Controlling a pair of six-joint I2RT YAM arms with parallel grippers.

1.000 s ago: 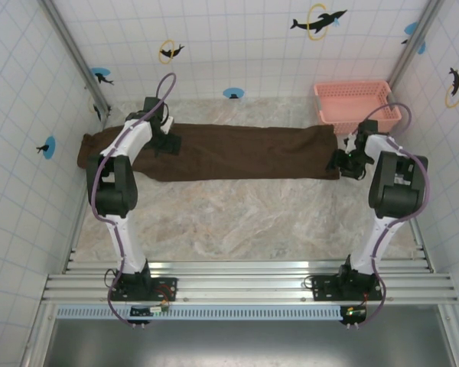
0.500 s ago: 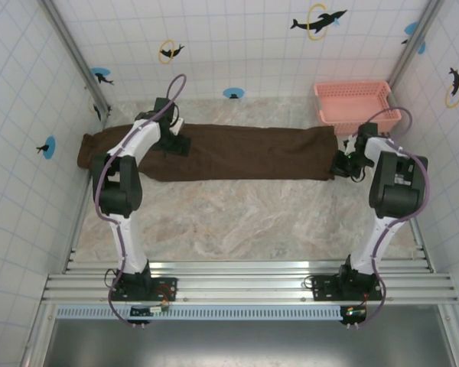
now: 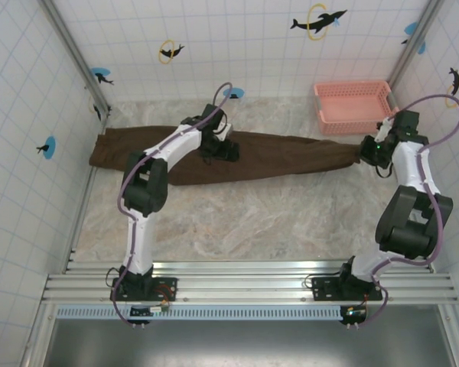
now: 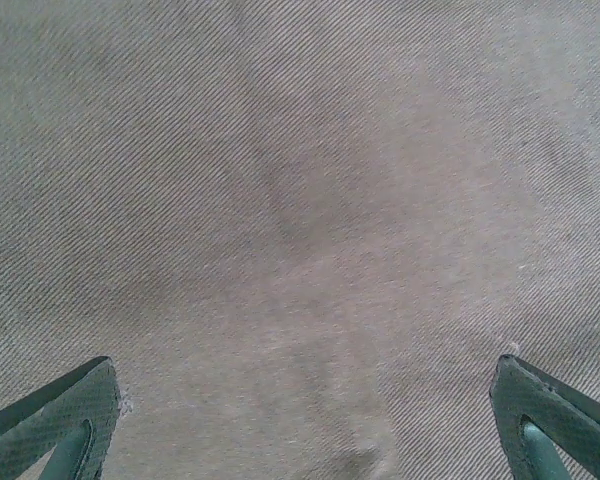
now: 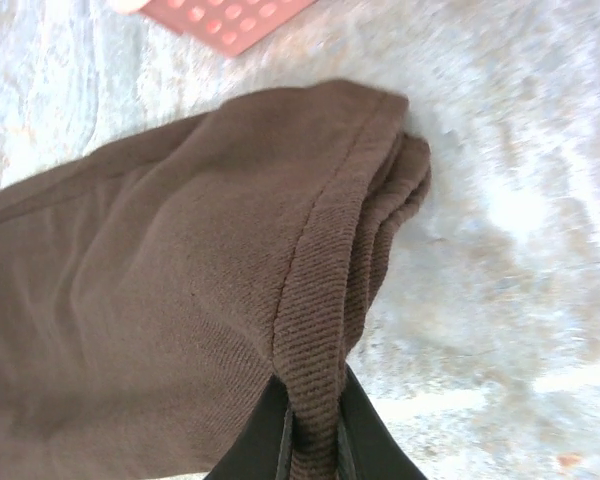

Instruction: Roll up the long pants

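Two grippers work on the long pants [image 3: 291, 155], which lie stretched across the far side of the table [image 3: 237, 222]. The left gripper [image 3: 219, 150] is spread wide over the middle cloth. The right gripper [image 5: 311, 432] pinches the ribbed hem near the pink basket [image 3: 352, 105].

Bright even light, faint soft shadows, the long pants [image 5: 180, 300] sharp, table [image 5: 510, 220] behind blurred

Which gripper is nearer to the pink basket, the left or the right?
Right. The right gripper is just in front of the pink basket, shut on the end of the long pants. The left gripper is far to its left, over the pants' middle.
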